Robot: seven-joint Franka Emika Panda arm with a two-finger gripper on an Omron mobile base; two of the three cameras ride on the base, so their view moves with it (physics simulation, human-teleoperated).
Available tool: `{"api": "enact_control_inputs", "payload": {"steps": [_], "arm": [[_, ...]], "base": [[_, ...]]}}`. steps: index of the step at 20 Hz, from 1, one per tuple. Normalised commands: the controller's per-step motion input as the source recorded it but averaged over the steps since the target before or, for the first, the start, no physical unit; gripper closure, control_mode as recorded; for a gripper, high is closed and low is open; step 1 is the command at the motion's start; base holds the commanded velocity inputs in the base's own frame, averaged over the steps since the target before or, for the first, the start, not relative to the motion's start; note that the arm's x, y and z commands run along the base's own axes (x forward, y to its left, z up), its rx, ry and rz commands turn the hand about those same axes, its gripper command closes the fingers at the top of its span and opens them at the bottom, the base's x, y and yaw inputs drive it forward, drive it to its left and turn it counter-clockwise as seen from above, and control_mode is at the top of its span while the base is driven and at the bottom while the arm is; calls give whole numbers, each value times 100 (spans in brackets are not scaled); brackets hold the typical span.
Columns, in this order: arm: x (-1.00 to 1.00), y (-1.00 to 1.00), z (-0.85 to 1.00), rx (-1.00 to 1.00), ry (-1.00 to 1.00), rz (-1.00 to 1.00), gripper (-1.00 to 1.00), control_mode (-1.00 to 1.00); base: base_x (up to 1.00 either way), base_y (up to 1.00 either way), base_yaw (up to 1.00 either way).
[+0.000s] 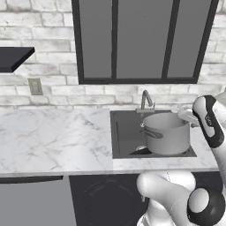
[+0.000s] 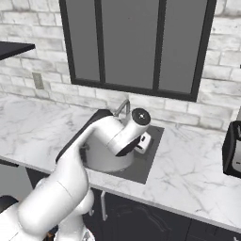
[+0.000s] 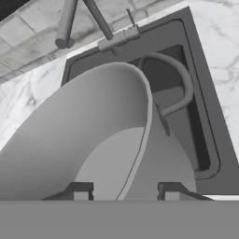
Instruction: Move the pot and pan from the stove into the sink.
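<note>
- From the left base view I see the shiny silver cylindrical steel pot (image 1: pixel 167 133) sitting in the dark grey rectangular sink (image 1: pixel 126 134), toward the basin's 3 o'clock side, its rim standing above the white marble surface (image 1: pixel 53 139).
- The curved silver faucet (image 1: pixel 146 99) rises at 12 o'clock from the sink, just behind the pot.
- In the hand view the gripper (image 3: pixel 126 192) straddles the pot's rim: one dark fingertip sits inside the wall and the other outside, so I read it as open around the pot's wall.
- The pot's looped side handle (image 3: pixel 179 86) shows at 1 o'clock in that view, over the sink floor.
- From the right base view my white arm (image 2: pixel 113 136) bends down over the basin and covers most of the pot (image 2: pixel 101 160).
- A small grey wall outlet (image 1: pixel 35 86) is on the white brick at 9 o'clock from the sink.
- A dark-framed window (image 1: pixel 141 39) is above the faucet.
</note>
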Motion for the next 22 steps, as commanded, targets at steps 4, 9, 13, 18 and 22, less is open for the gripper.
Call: {"api": "enact_control_inputs", "payload": {"steps": [4,9,13,18,22], "arm": [[62,0,-27,6,3,-2,100,-100],[58,0,-29,7,1,-2,100,-100],[52,-9,-31,9,0,-3,100,-100],[41,-21,-34,11,0,-5,100,-100],[33,-20,-39,10,0,-4,100,-100]], "base": [[0,0,0],[0,0,0],[0,0,0],[0,0,0],[0,0,0]]}}
